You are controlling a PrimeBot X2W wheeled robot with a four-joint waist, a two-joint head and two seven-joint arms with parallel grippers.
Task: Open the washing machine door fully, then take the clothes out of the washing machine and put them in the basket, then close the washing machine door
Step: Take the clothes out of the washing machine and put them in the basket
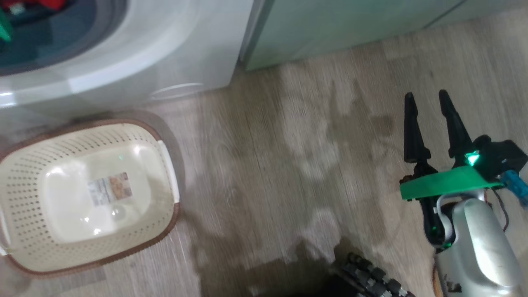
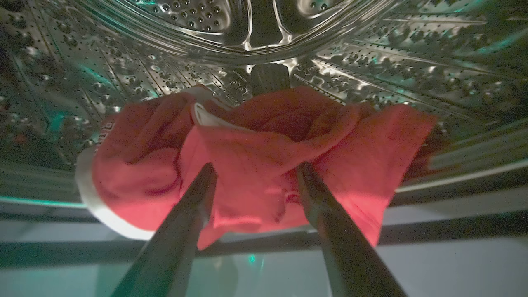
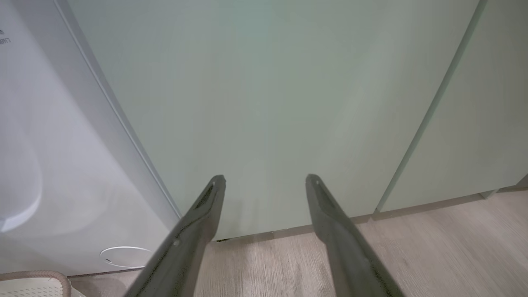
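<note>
In the left wrist view my left gripper (image 2: 255, 166) is inside the perforated steel drum (image 2: 371, 62) of the washing machine. It is open, and its two fingers point at the clothes (image 2: 264, 148), a crumpled red garment with white trim lying on the drum's floor. The tips stand in front of a fold of the cloth; I cannot tell whether they touch it. In the head view the washing machine (image 1: 165, 49) is at the upper left, with a bit of the red clothes (image 1: 39, 4) in its opening. The basket (image 1: 24, 173) stands empty on the floor in front of it. My right gripper (image 1: 429, 103) hangs open over the floor at the right. The washing machine door is out of view.
Pale green cabinets (image 1: 330, 29) stand to the right of the machine, and my right gripper (image 3: 266, 179) faces them, open. The machine's white front (image 3: 62, 165) with a small round flap (image 3: 126, 256) is at the left there, above the basket's corner (image 3: 41, 275). The floor (image 1: 288, 165) is wood.
</note>
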